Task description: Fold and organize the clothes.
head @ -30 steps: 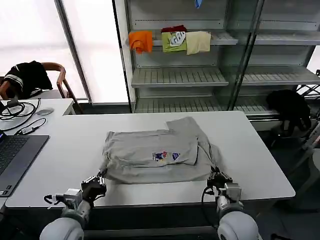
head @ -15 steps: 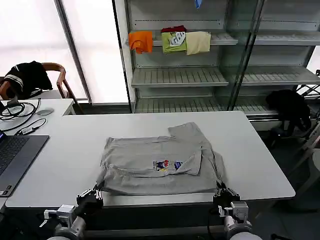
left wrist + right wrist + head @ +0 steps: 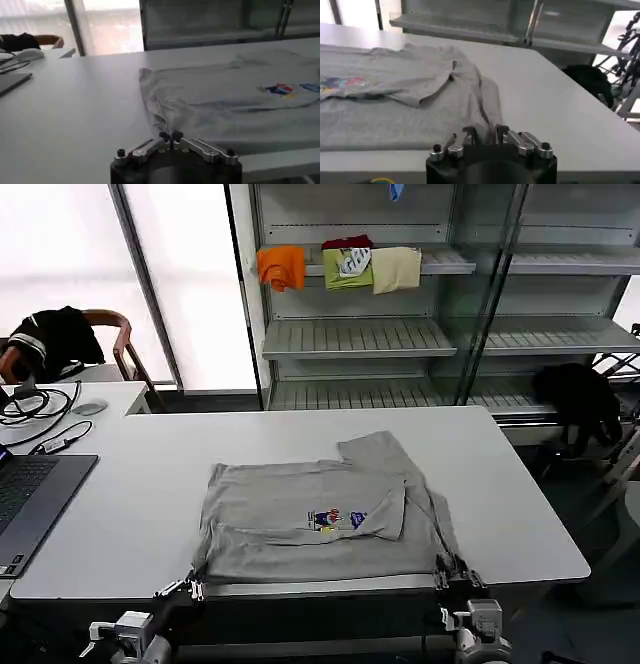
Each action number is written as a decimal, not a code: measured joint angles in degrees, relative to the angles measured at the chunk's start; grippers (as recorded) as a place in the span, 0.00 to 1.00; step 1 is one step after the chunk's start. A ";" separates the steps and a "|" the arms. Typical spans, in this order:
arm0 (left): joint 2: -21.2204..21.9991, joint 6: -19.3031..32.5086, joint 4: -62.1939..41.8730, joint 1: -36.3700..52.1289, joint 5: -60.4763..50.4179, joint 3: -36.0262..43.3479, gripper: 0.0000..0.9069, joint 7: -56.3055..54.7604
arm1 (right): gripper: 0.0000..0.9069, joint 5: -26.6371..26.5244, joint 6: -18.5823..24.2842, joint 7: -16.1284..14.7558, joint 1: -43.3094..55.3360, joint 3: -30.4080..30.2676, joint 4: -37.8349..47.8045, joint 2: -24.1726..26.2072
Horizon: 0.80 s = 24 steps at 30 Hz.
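Observation:
A light grey shirt [image 3: 300, 534] lies flattened on the white table [image 3: 520, 514], its lower hem along the front edge. A small multicoloured print [image 3: 335, 518] faces up and one sleeve is folded over the chest. My left gripper [image 3: 192, 586] is at the shirt's near left corner, shut on the hem. In the left wrist view the shirt [image 3: 225, 105] runs down into the closed left gripper [image 3: 170, 136]. My right gripper [image 3: 452, 572] is at the near right corner. In the right wrist view a bunched strip of the shirt [image 3: 395, 100] sits pinched in the right gripper [image 3: 486, 134].
A laptop [image 3: 25, 494] and cables [image 3: 30, 404] sit on the table at far left. Behind them is a chair with a black garment [image 3: 55, 334]. The shelving behind the table holds orange, green and cream garments [image 3: 340, 269]. Another black garment [image 3: 580, 399] lies at right.
Both grippers have drawn back toward the front edge of the table, dragging the shirt with them. Its hem now lies at the edge and the cloth is stretched flatter.

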<state>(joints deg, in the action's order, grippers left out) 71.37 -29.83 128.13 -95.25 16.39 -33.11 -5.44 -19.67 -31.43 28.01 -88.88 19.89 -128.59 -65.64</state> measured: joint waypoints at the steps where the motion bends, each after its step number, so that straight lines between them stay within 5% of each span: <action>1: 0.11 0.02 0.18 -0.20 -0.04 -0.06 1.00 -0.02 | 1.00 -0.13 0.00 0.00 -0.08 0.19 -0.35 -0.05; 13: -0.13 -1.77 7.15 0.30 1.48 -1.51 1.00 -0.45 | 1.00 -3.05 -0.92 -1.53 3.53 4.09 -4.03 -1.19; 24: -6.44 -2.68 6.56 10.42 6.41 -4.45 1.00 0.99 | 1.00 -7.67 -1.54 -3.74 22.03 5.42 3.74 -0.44</action>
<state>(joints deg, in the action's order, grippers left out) 64.93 -32.51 134.69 -84.82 22.80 -37.55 -4.45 -27.34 -32.97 24.28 -66.85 25.31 -124.86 -66.08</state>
